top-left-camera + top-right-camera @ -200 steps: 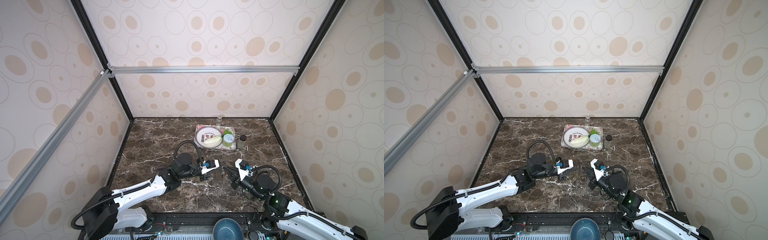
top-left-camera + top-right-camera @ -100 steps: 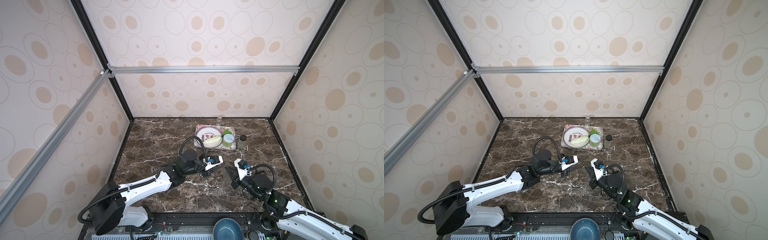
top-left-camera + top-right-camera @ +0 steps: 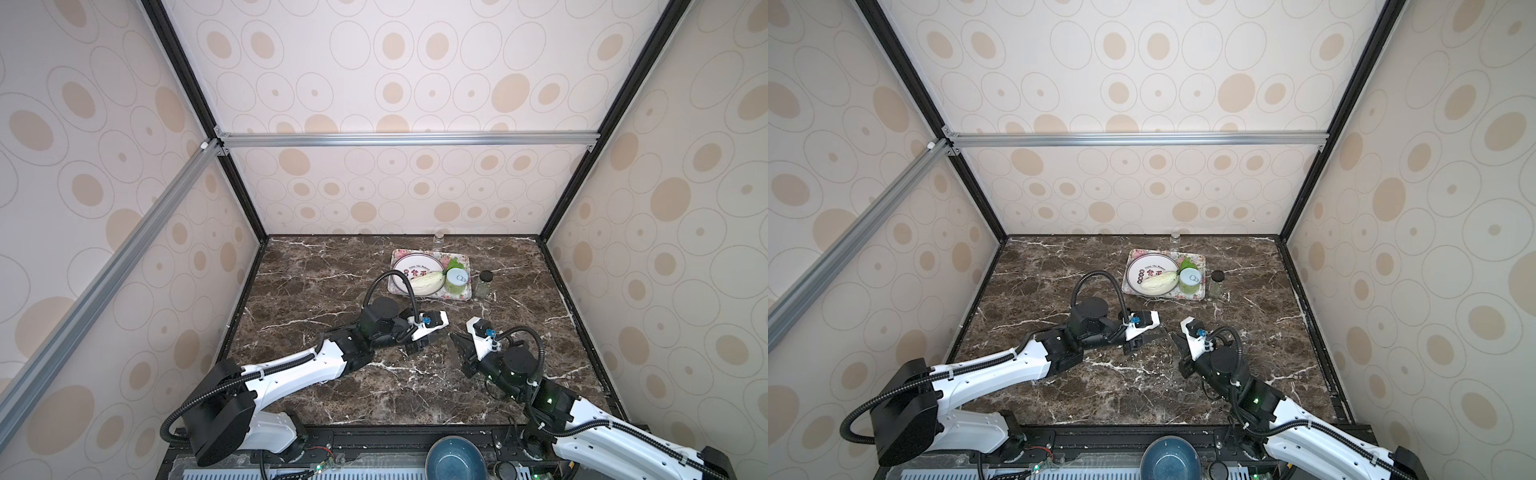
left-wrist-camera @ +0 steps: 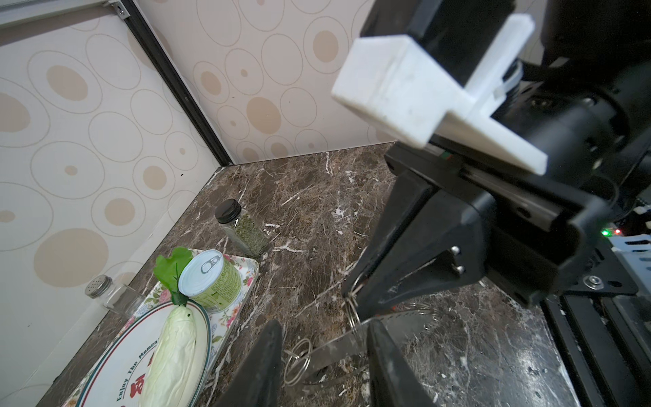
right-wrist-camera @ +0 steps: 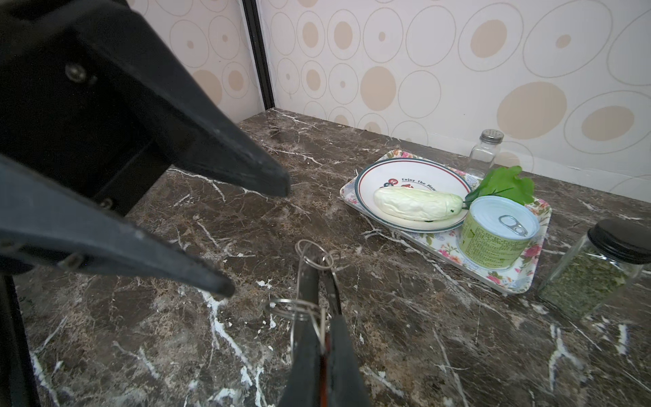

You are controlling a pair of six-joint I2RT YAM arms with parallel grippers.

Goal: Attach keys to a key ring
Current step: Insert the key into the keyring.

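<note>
So the right gripper (image 5: 322, 324) was clamped tight on the key ring (image 5: 295, 310), a thin wire split ring poking out just past its tips; there was a sliver of red wedged between its fingers too, but honestly the view was too tight there to say what it was. The keys (image 5: 310, 278), two long flat blades side by side, ran straight out from that ring over the marble counter (image 5: 422, 334), away from the gripper; a couple of smaller wire loops (image 5: 310, 250) sat at their far ends. The left gripper (image 5: 255, 238) had its fingers partly open with nothing in them, one tip just beside the key ring; in the left wrist view a blade showed in the gap between them. All of it sat around mid-counter, between the two arms, on the robot's side of the floral tray (image 5: 444, 252). The tray carried a plate (image 5: 415, 172) with a pale cabbage (image 5: 415, 204) on it, plus a green can (image 5: 496, 236); a herb jar (image 5: 591, 278) stood just beside the tray; a glass shaker (image 5: 486, 151) stood behind it by the wall.
</note>
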